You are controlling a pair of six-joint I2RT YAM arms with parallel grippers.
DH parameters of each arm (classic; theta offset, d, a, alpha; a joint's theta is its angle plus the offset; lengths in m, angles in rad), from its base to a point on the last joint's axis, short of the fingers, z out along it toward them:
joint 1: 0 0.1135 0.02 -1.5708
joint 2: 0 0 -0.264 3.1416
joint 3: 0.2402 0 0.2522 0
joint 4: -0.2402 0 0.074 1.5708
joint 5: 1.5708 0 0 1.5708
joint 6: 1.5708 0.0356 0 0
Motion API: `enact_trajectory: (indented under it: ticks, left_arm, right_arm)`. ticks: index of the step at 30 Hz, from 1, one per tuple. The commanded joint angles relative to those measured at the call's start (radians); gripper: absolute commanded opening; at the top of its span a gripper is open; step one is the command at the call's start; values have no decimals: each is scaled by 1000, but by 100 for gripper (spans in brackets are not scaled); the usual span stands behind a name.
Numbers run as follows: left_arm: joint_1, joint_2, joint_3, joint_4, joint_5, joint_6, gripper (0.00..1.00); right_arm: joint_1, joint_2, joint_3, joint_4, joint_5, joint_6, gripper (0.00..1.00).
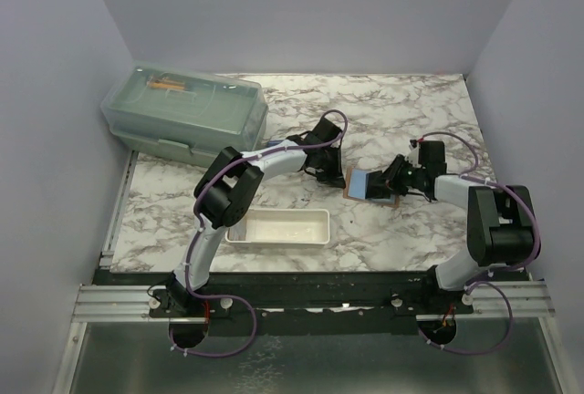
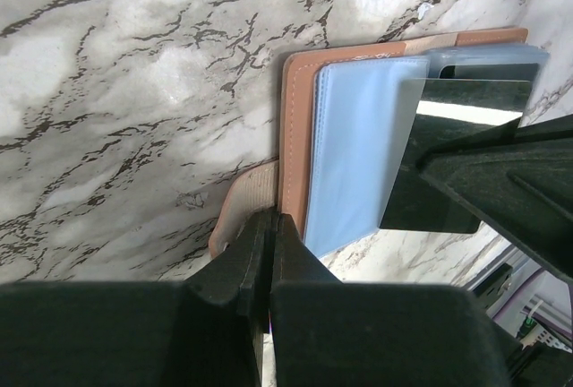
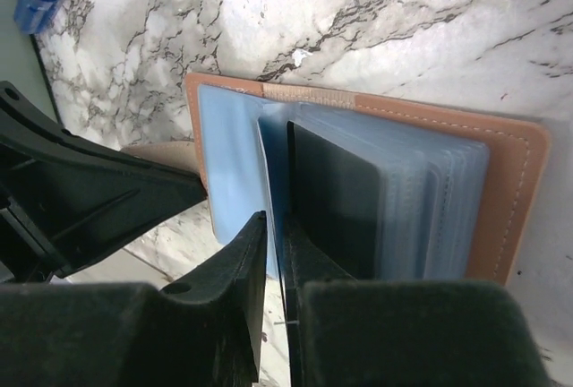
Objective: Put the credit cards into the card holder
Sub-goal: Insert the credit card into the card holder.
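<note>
Marble counter [image 1: 411, 111] is carrying everything. Pale green storage box [image 1: 187, 107] is sitting well apart from the left fingers [image 2: 269, 244], on their left side. White tray [image 1: 278, 228] is lying on the near side of both pairs of fingers. Open card holder [image 1: 351, 184] is lying between them; the left fingers are pressing closed on its tan flap [image 2: 246, 194]. The right fingers [image 3: 273, 248], nearly closed, are pinching one dark-looking credit card [image 3: 336, 199] among the clear sleeves [image 3: 421, 199].

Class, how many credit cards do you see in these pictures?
2: a dark card pinched by the right gripper, and another among the clear sleeves of the open card holder. Others may be hidden in those sleeves.
</note>
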Motion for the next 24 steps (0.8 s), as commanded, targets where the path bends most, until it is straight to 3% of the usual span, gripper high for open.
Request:
enact_trajectory:
  ticks: [1, 5, 8, 10, 24]
  left_arm:
    - [-9, 22, -4, -17, 11, -6, 0]
    - [-9, 19, -8, -16, 12, -2, 0]
    - [-9, 16, -12, -16, 14, -3, 0]
    - [-9, 16, -12, -16, 19, -4, 0]
    - [-15, -12, 2, -5, 68, 17, 0]
  right_arm:
    - [-4, 3, -59, 88, 4, 36, 16]
    - [-4, -30, -14, -26, 84, -20, 26]
    - [-4, -67, 6, -112, 120, -62, 49]
    - [-4, -86, 16, -148, 123, -76, 56]
    - [-4, -140, 58, -276, 178, -109, 58]
